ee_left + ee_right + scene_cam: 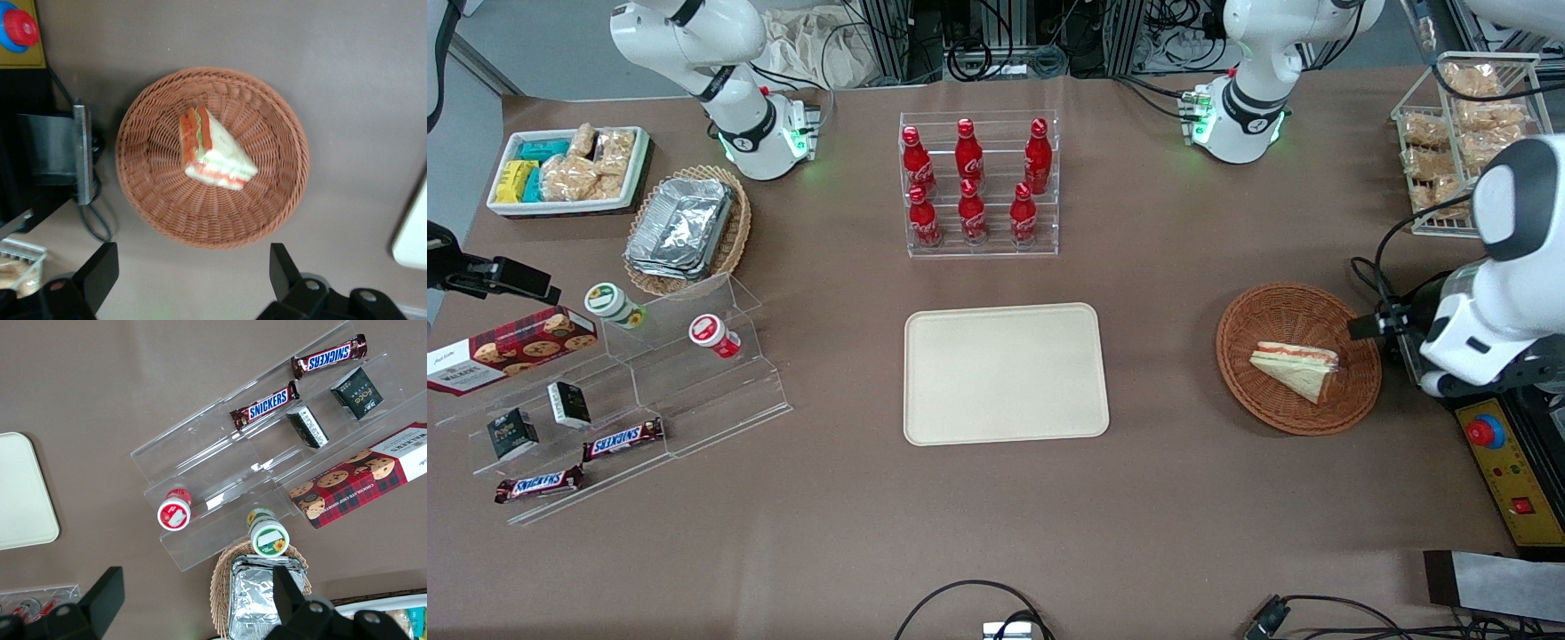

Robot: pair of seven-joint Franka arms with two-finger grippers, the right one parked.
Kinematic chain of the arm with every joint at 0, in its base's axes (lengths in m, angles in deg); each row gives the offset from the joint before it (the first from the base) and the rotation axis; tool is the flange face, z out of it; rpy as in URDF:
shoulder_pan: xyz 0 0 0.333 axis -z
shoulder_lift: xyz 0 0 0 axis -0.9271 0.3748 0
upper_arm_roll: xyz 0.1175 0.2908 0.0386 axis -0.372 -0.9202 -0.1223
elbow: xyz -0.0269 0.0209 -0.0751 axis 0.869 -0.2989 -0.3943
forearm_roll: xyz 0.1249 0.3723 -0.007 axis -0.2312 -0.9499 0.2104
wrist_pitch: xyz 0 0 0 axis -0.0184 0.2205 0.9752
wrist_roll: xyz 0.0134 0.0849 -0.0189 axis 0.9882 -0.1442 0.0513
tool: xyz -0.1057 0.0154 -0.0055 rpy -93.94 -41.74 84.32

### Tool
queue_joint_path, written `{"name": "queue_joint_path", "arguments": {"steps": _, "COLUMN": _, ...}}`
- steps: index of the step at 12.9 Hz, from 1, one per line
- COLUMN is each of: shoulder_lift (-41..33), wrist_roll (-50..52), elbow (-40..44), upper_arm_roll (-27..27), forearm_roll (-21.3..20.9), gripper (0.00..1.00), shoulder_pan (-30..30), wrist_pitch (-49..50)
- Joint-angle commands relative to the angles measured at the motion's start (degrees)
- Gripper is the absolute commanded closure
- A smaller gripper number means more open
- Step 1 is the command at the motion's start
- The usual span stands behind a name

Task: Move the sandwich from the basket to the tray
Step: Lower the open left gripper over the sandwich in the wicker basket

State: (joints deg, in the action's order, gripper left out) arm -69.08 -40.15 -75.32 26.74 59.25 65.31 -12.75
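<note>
Gripper [187, 270] hovers beside basket [140, 193], fingers [100, 267] spread, holding nothing. Sandwich [213, 150] lies mid-basket; tray [1005, 373] well apart. Centre over wedge, descend straight, pinch bread faces gently

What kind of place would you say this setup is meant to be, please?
Probably a lab mock-up of a snack counter: cola bottles in an acrylic rack, Snickers bars on clear steps, sandwich in a basket, with the open end effector above it.
</note>
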Motion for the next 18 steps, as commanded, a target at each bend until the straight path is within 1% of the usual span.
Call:
{"name": "queue_joint_path", "arguments": {"steps": 1, "shoulder_lift": -1.2, "wrist_roll": 13.1, "elbow": -7.1, "upper_arm_roll": -1.0, "forearm_roll": -0.4, "gripper": 0.00, "shoulder_pan": -0.1, "wrist_pitch": -6.6}}
{"name": "queue_joint_path", "arguments": {"steps": 2, "shoulder_lift": -0.3, "wrist_roll": 15.5, "elbow": -8.5, "upper_arm_roll": -2.1, "forearm_roll": -0.6, "gripper": 0.00, "shoulder_pan": 0.0, "wrist_pitch": -9.7}}
{"name": "queue_joint_path", "arguments": {"steps": 4, "shoulder_lift": 0.3, "wrist_roll": 17.7, "elbow": -13.3, "upper_arm_roll": -2.6, "forearm_roll": -0.2, "gripper": 0.00, "shoulder_pan": 0.0, "wrist_pitch": -16.9}}
{"name": "queue_joint_path", "arguments": {"steps": 6, "shoulder_lift": 1.0, "wrist_roll": 25.2, "elbow": -17.0, "upper_arm_roll": -3.9, "forearm_roll": -0.2, "gripper": 0.00, "shoulder_pan": 0.0, "wrist_pitch": -22.9}}
{"name": "queue_joint_path", "arguments": {"steps": 7, "shoulder_lift": 2.0, "wrist_roll": 28.0, "elbow": -17.3, "upper_arm_roll": -3.9, "forearm_roll": -0.1, "gripper": 0.00, "shoulder_pan": 0.0, "wrist_pitch": -24.3}}
{"name": "queue_joint_path", "arguments": {"steps": 8, "shoulder_lift": 3.1, "wrist_roll": 30.1, "elbow": -17.3, "upper_arm_roll": -3.8, "forearm_roll": -0.1, "gripper": 0.00, "shoulder_pan": 0.1, "wrist_pitch": -24.6}}
{"name": "queue_joint_path", "arguments": {"steps": 10, "shoulder_lift": 3.9, "wrist_roll": 31.0, "elbow": -17.3, "upper_arm_roll": -3.8, "forearm_roll": 0.2, "gripper": 0.00, "shoulder_pan": 0.1, "wrist_pitch": -24.6}}
{"name": "queue_joint_path", "arguments": {"steps": 12, "shoulder_lift": 4.7, "wrist_roll": 31.9, "elbow": -17.0, "upper_arm_roll": -3.8, "forearm_roll": 1.7, "gripper": 0.00, "shoulder_pan": 0.2, "wrist_pitch": -24.7}}
{"name": "queue_joint_path", "arguments": {"steps": 14, "shoulder_lift": 5.0, "wrist_roll": 32.7, "elbow": -17.1, "upper_arm_roll": -3.7, "forearm_roll": 1.7, "gripper": 0.00, "shoulder_pan": 0.6, "wrist_pitch": -25.6}}
{"name": "queue_joint_path", "arguments": {"steps": 18, "shoulder_lift": 8.1, "wrist_roll": 34.7, "elbow": -17.0, "upper_arm_roll": -3.5, "forearm_roll": 1.7, "gripper": 0.00, "shoulder_pan": 0.8, "wrist_pitch": -27.2}}
